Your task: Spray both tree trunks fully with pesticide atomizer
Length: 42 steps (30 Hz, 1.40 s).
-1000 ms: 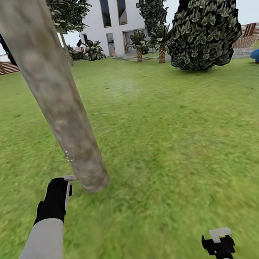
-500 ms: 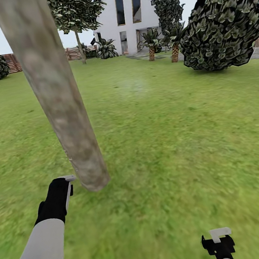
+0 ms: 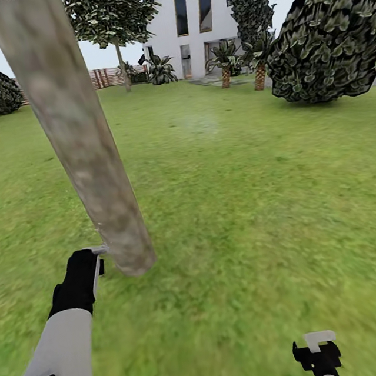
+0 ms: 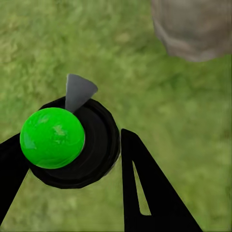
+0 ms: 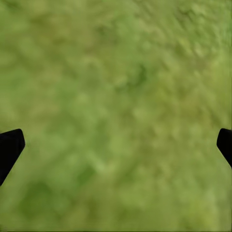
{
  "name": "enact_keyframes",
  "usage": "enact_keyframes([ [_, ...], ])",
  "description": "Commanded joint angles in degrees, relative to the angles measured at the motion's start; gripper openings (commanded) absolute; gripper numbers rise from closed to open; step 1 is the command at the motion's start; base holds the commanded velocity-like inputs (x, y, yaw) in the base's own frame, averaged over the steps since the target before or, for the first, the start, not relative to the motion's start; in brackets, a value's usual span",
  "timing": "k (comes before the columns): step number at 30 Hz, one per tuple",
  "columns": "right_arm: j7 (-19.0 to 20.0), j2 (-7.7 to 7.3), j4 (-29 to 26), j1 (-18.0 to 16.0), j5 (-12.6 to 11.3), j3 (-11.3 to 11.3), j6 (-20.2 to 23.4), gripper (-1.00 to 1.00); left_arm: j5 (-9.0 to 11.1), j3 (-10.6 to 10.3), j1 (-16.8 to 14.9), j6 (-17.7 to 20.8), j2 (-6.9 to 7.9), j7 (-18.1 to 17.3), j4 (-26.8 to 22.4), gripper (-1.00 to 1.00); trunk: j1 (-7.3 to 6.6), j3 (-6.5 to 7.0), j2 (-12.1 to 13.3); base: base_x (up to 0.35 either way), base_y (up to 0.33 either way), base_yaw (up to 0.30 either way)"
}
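In the left wrist view the pesticide atomizer (image 4: 52, 137), a bright green ball in a black ring with a grey nozzle, sits between the fingers of my left gripper (image 4: 72, 162), which is shut on it. In the head view the left gripper (image 3: 85, 271) hangs low beside the base of the near tree trunk (image 3: 84, 142), and the grey nozzle (image 3: 98, 249) is short of the mottled grey-brown bark. That trunk's base (image 4: 193, 26) shows in the left wrist view too. A second tree (image 3: 111, 11) stands far back on the lawn. My right gripper (image 3: 316, 349) is open above bare grass.
Green lawn (image 3: 243, 204) spreads all around. A large dark leafy bush (image 3: 326, 45) stands at the back right, a white house (image 3: 193, 24) with short palms (image 3: 222, 59) behind, and a brown slat fence (image 3: 102, 77) runs along the far edge.
The camera has turned left, so the background has shifted right. My left gripper with the atomizer has risen slightly, with the nozzle still short of the trunk. The right gripper has stayed put.
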Motion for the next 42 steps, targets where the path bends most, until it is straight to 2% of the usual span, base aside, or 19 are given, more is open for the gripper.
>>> enact_keyframes([
  [1, -0.2, 0.0, 0.1, 0.0, 0.6, -0.4, -0.2, 1.0, 0.5, 0.1, -1.7, 1.7, -0.12, 0.4, 0.0, -1.0, -0.01, -0.05, 0.0, 0.0, -0.001, 0.272],
  [6, -0.2, 0.0, 0.1, 0.0, 0.6, -0.4, -0.2, 1.0, 0.5, -0.1, -4.9, 4.0, -0.49, 0.2, 0.1, -1.0, -0.01, -0.05, 0.0, 0.0, 0.0, 0.265],
  [9, -0.2, 0.0, 0.0, 0.0, 0.6, -0.4, -0.2, 1.0, 0.5, -0.2, -4.7, 4.2, -0.83, 0.1, 0.1, -1.0, -0.01, -0.05, 0.0, 0.0, 0.0, 0.07],
  [10, -0.2, 0.0, 0.1, 0.0, 0.6, -0.4, -0.2, 1.0, 0.5, -0.7, -4.5, 4.2, -0.95, 0.1, 0.1, -1.0, -0.01, -0.05, 0.0, 0.0, 0.0, 0.016],
  [11, -0.2, 0.0, 0.1, 0.0, 0.6, -0.4, -0.2, 1.0, 0.5, -2.1, -4.2, 4.2, -1.11, 0.1, 0.1, -1.0, -0.01, -0.05, 0.0, 0.0, 0.0, 0.007],
  [12, -0.2, 0.0, 0.1, 0.0, 0.6, -0.4, -0.2, 1.0, 0.5, -4.3, -4.1, 4.1, -1.47, 0.2, 0.1, -1.0, -0.01, -0.05, 0.0, 0.0, 0.0, 0.003],
  [14, -0.2, 0.0, 0.1, 0.0, 0.6, -0.4, -0.2, 1.0, 0.6, -6.1, -4.1, 4.1, -1.87, 0.2, 0.2, -1.0, -0.01, -0.05, 0.0, 0.0, 0.0, 0.001],
  [15, -0.2, 0.0, 0.1, 0.0, 0.6, -0.4, -0.2, 1.0, 0.6, -6.4, -4.1, 4.1, -2.05, 0.2, 0.2, -1.0, -0.01, -0.05, 0.0, 0.0, 0.0, 0.0],
  [18, -0.2, 0.0, 0.1, 0.0, 0.6, -0.4, -0.2, 1.0, 0.5, -7.0, -4.2, 4.0, -4.06, 0.5, 0.0, -1.0, -0.01, -0.05, 0.0, 0.0, 0.0, 0.0],
  [22, -0.2, -0.05, 0.1, 0.0, 0.7, -0.4, -0.2, 1.0, 0.4, -7.0, -4.4, 4.1, -4.66, 0.6, 0.0, -1.0, -0.01, -0.05, 0.0, 0.0, 0.0, 0.0],
  [27, -0.2, -0.01, 0.1, 0.0, 0.7, -0.4, -0.2, 1.0, 0.3, -6.7, -4.0, 4.0, -3.35, 0.6, -1.6, -1.0, -0.01, -0.05, 0.0, 0.0, -0.006, 0.0],
  [35, -0.2, -0.01, 0.1, 0.0, 0.7, -0.4, -0.2, 1.0, 0.4, -7.1, -4.0, 3.9, -3.81, 0.7, -1.6, -1.0, -0.01, -0.05, 0.0, -0.001, -0.229, 0.0],
  [38, -0.2, 0.0, 0.1, 0.0, 0.7, -0.4, -0.2, 1.0, 0.2, -6.8, -3.9, 3.9, -3.39, 0.7, -1.6, -1.0, -0.01, -0.05, 0.0, -0.199, -0.182, 0.0],
  [40, -0.2, 0.0, 0.1, 0.0, 0.7, -0.4, -0.2, 1.0, 0.1, -6.5, -3.8, 3.9, -2.26, 0.7, -1.6, -1.0, -0.01, -0.05, 0.0, -0.117, -0.052, 0.0],
  [42, -0.2, 0.0, 0.1, 0.0, 0.6, -0.4, -0.2, 1.0, 0.3, -6.4, -2.3, 3.9, 1.23, 0.7, -1.6, -1.0, -0.01, -0.05, 0.0, -0.017, -0.008, 0.0],
])
